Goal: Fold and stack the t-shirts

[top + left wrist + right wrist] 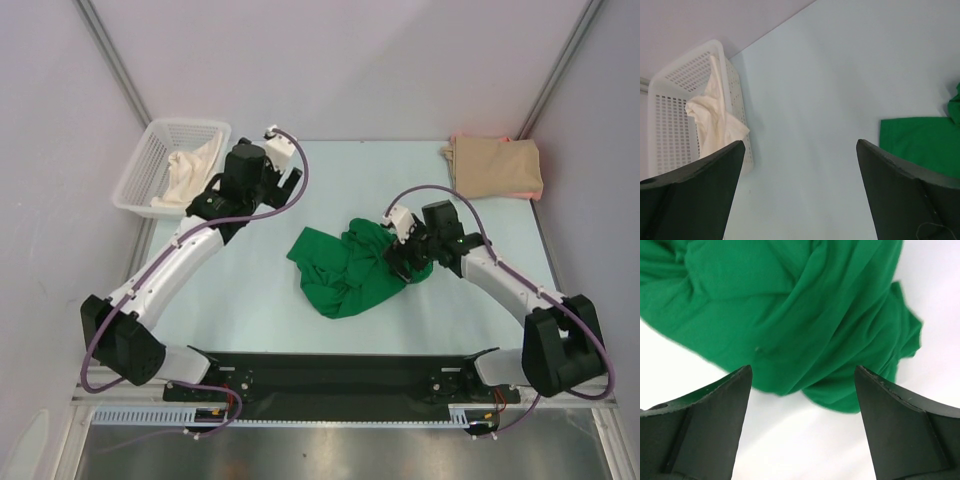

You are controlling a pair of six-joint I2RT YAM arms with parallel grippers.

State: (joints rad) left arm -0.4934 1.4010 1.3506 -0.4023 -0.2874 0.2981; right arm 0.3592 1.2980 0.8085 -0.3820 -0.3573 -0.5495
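The job looked roughly half done. In the top view a tan t-shirt (497, 165) lay folded flat at about 1 o'clock on the table (250, 290), in the far right corner, with a pink edge (540, 193) peeking from beneath it; whether that edge was another folded garment could not be told. The green t-shirt (350, 268) sat in a crumpled heap near the table's centre, unfolded, well apart from the tan one. By my reckoning it needed spreading, folding and carrying to the stack. At about 10 o'clock a white mesh basket (170, 165) held a cream cloth (190, 170), draped partly over the rim.

The right gripper (802, 425) was at the 3 o'clock edge of the green heap, spread wide. Its wrist camera showed bare table between the fingers and green folds just beyond them; it gripped nothing, and contact with the fabric could not be confirmed. The left gripper (800, 190) hung between basket and shirt, at about 11 o'clock from the heap, likewise spread wide and empty, with only table beneath it.
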